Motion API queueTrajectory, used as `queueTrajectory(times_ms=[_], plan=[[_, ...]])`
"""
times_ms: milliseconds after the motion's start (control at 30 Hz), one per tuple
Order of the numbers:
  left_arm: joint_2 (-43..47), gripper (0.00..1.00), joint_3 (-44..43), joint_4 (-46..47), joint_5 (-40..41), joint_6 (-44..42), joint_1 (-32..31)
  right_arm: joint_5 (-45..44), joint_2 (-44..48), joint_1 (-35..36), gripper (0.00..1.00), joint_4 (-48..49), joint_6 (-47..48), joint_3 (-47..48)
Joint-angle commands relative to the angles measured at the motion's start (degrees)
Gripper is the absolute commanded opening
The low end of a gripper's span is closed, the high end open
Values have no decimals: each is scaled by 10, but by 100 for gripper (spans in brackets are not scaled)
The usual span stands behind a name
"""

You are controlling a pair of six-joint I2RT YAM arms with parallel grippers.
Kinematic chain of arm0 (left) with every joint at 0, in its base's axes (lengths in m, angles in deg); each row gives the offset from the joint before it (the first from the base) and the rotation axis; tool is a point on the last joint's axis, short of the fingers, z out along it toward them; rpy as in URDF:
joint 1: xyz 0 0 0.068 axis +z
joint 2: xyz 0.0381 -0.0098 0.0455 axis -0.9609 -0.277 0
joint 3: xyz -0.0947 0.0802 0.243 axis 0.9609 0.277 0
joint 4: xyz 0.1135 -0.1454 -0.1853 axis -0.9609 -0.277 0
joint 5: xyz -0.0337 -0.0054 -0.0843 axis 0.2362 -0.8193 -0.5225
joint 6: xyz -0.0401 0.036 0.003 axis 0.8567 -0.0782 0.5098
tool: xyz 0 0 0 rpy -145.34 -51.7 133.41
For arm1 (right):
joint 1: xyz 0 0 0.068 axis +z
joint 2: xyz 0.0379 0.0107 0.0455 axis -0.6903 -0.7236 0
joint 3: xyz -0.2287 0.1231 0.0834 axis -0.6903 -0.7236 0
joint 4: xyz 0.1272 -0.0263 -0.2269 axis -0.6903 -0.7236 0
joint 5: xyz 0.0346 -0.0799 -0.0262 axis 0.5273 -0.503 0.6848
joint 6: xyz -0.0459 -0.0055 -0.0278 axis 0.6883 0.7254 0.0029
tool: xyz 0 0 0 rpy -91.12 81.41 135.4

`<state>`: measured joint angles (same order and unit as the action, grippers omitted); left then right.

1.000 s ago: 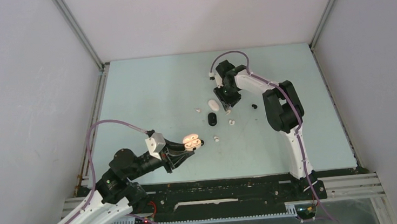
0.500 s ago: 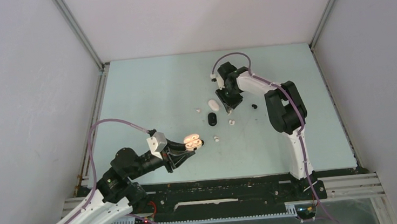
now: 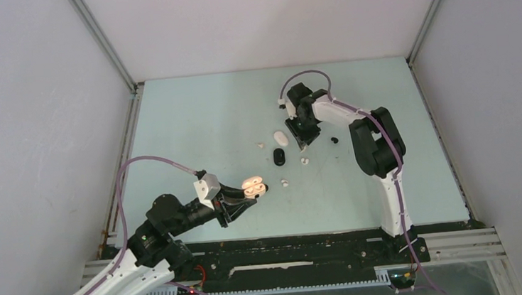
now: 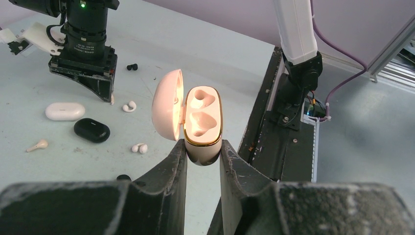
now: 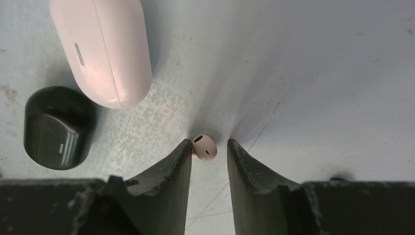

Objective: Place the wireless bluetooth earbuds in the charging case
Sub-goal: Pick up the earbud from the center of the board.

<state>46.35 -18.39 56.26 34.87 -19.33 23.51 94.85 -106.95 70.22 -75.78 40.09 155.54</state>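
My left gripper (image 4: 203,152) is shut on the base of an open beige charging case (image 4: 203,122) with a gold rim. It holds the case above the table with both sockets empty, and shows in the top view (image 3: 253,187). My right gripper (image 5: 209,142) points down at the table, its jaws open around a beige earbud (image 5: 205,147). The left finger touches the bud; a small gap remains at the right finger. In the top view this bud still shows at the right gripper's fingertips.
A closed white case (image 5: 105,49) and a closed black case (image 5: 58,127) lie just left of the right gripper. White earbuds (image 3: 305,161), (image 3: 284,183), (image 3: 261,145) and a black earbud (image 3: 334,140) lie scattered around them.
My right gripper has shifted slightly to the right and settled over the beige earbud. The left arm with the open case has stayed nearly still.
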Motion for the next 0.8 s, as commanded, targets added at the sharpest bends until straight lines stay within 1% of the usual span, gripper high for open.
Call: queueTrajectory(times_ms=[0,233,333,533,700,767], plan=[[-3,1,-9,19,-8,8,-3,-21,18,5,36,-9,-9,-28],[-5,1,-9,19,-10,9,-3,-15,11,7,31,-11,-6,-35],[-6,1,-10,18,-10,9,-2,-14,2,8,20,-17,-6,-25],[-7,1,-10,18,-11,8,-2,-12,8,13,17,-17,-4,-33],[-9,1,-11,17,-11,8,-2,-6,34,14,0,-14,5,-35],[-9,1,-10,18,-11,8,-2,7,58,16,0,-11,17,-39]])
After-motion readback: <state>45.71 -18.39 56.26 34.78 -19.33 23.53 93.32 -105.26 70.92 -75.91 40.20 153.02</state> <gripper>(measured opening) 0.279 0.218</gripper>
